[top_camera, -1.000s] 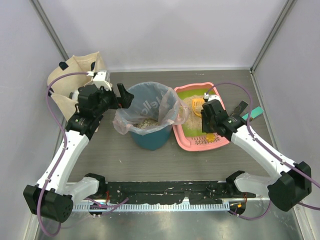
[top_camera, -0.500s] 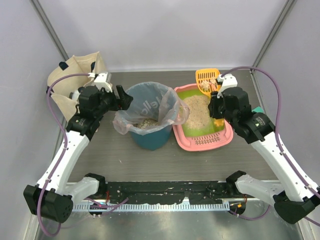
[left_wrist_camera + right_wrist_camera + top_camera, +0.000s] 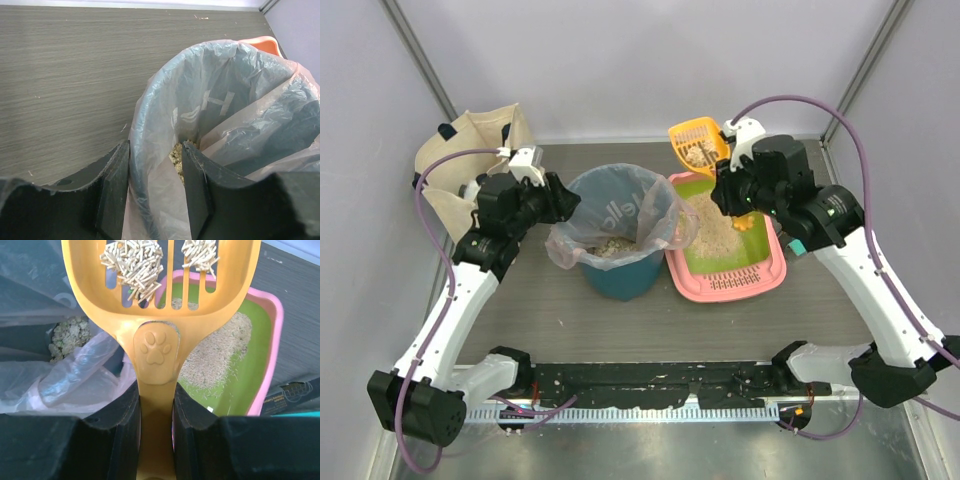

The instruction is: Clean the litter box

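**Near centre:** a teal bin [image 3: 618,278] lined with a clear bag [image 3: 563,248] stands on the grey table [image 3: 540,310], with clumped litter at its bottom. Just to its right lies the litter box [image 3: 728,291], a pink tray with a green floor (litter heaped toward its left and far part, the near right floor bare).

**Left gripper** [image 3: 558,200], at the bin's left rim: its fingers [image 3: 114,185] stand partly apart, one outside and one inside the bagged rim. They do not pinch it yet.

**Right gripper** [image 3: 728,195], above the tray's far left part: it is clamped tight on the handle of an orange scoop [image 3: 697,146], whose slotted head holds pale pellets.

**Far left:** a beige cloth bag [image 3: 470,165].
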